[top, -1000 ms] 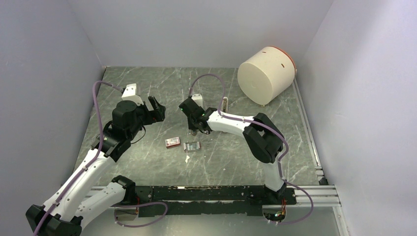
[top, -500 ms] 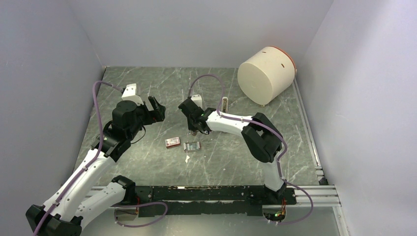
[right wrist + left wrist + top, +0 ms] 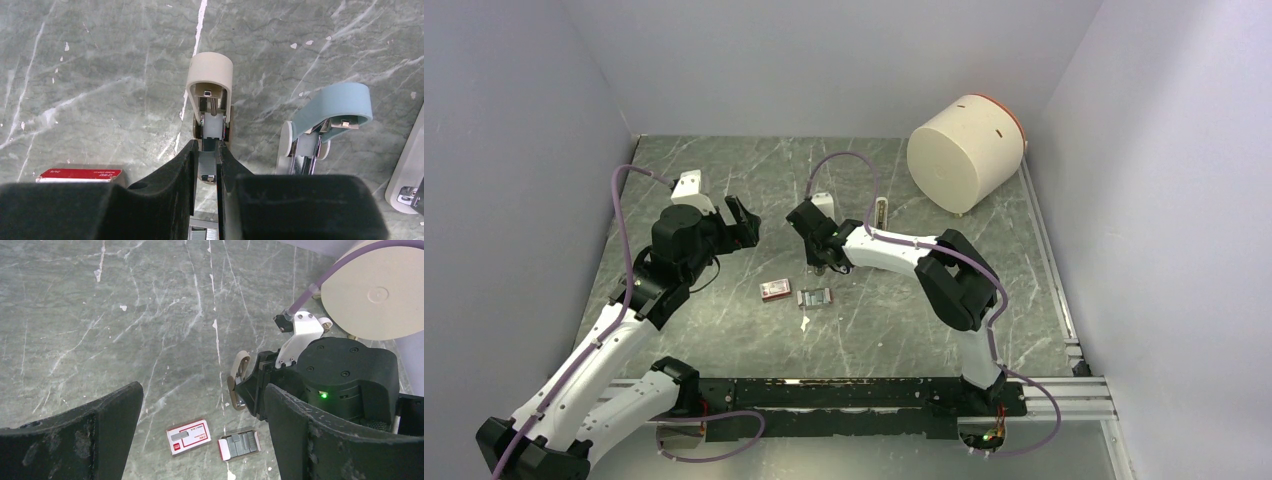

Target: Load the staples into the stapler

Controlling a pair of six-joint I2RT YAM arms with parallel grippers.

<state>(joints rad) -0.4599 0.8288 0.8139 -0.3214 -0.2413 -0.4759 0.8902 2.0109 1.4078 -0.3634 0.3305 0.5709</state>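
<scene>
Silvery-grey, the staples (image 3: 815, 298) are lying on the marble table (image 3: 724, 330) just beside a little red box (image 3: 775, 289), near the right gripper (image 3: 207, 166). That gripper is clamping a narrow grey strip of staples at the open beige stapler (image 3: 210, 75), and its black fingers are covering the stapler's lower end. A blue stapler (image 3: 330, 107) is standing beside it with its base hidden, while the left gripper (image 3: 744, 226) is hanging spread wide, grasping nothing.

Ahead of the matt black right gripper (image 3: 206, 152), smooth beige plastic is seen on the stapler (image 3: 210, 72); the desk (image 3: 100, 60) is finished smooth and marble-veined
</scene>
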